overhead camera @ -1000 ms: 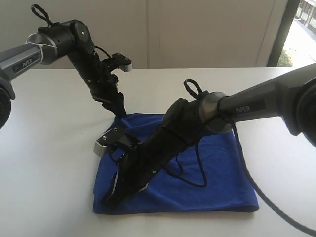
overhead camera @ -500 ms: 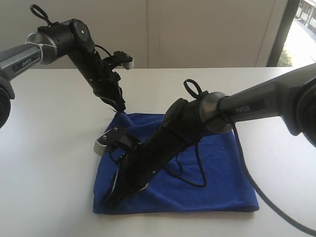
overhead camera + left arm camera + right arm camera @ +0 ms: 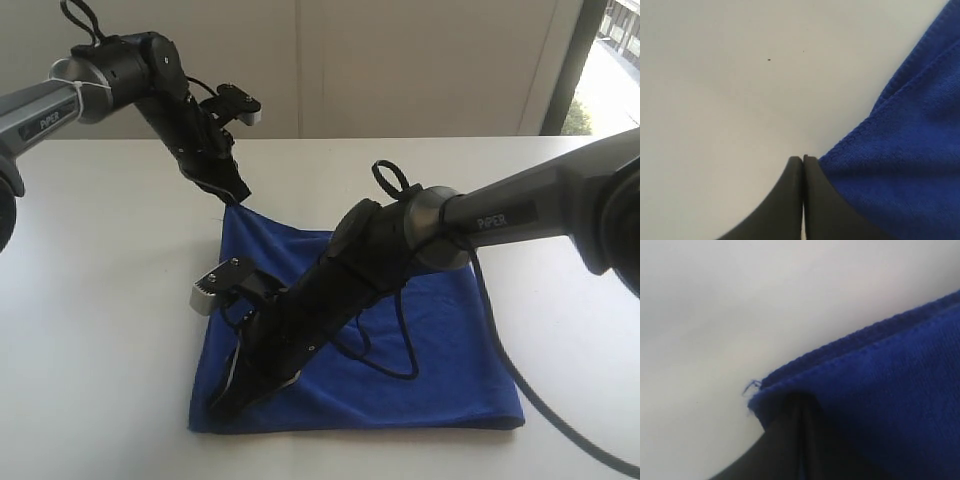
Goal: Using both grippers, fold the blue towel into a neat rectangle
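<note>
Left arm (image 3: 160, 90) comes in from the table's (image 3: 100, 300) left edge, elbow high, forearm angled down toward the middle. The left gripper (image 3: 240, 197) has its jaws pressed together, pinching the far-left corner of the blue towel (image 3: 430, 340). That corner is tented up off the table.

Right arm (image 3: 520, 215) enters from the right edge and reaches low across the towel. The right gripper (image 3: 218, 402) is at the towel's near-left corner, jaws closed with the fabric over the tips.

The rest of the towel lies flat on the middle of the table, toward the near edge.

"PIPER" reads on both arm links: left (image 3: 42, 122), right (image 3: 497, 218).

Left wrist view: left gripper (image 3: 803, 159) fingers meet, towel (image 3: 910, 150) hem runs up against one finger, and the pinch point itself isn't visible. Right wrist view: right gripper (image 3: 800, 397) is half buried under the towel (image 3: 890, 390) hem, picture blurry, loose thread (image 3: 751, 386) at the corner. The right forearm hides the towel's left-centre in the exterior view.
</note>
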Robot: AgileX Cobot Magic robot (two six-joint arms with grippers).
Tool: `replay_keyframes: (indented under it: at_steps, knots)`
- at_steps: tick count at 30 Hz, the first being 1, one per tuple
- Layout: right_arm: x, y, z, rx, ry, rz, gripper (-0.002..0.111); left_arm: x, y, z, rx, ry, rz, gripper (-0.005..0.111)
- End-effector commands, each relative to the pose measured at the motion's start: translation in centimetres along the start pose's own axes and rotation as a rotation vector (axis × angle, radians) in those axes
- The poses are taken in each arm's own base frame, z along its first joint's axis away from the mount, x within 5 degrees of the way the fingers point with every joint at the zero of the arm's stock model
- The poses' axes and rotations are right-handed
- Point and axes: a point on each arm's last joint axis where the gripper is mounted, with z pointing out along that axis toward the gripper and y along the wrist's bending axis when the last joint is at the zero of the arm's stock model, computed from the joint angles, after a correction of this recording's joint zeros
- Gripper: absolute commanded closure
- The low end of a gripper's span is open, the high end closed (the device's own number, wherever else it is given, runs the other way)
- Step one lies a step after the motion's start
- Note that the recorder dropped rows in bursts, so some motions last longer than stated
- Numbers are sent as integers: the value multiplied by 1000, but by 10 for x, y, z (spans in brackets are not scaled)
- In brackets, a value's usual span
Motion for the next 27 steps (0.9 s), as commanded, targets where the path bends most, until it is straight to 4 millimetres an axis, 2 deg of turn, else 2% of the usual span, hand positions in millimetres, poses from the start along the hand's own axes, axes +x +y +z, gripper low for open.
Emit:
replay_keyframes:
  at_steps: [1, 8, 15, 18, 24, 27]
  knots:
    - [22, -5, 14, 7, 116, -37, 108, 4, 2, 7, 6, 18, -18, 107]
    - [22, -4, 14, 2, 118, -36, 108, 11, 6, 25, -5, 46, -49, 107]
    - [22, -4, 14, -2, 121, -37, 108, 17, 19, 23, -156, 106, -144, 104]
    - [22, -4, 14, -2, 121, -37, 108, 18, 18, 23, -148, 109, -147, 90]
    - [22, -4, 14, -8, 123, -37, 108, 16, 15, 24, -120, 88, -166, 47]
    - [22, -3, 13, -7, 121, -41, 108, 14, 15, 20, -125, 83, -164, 42]
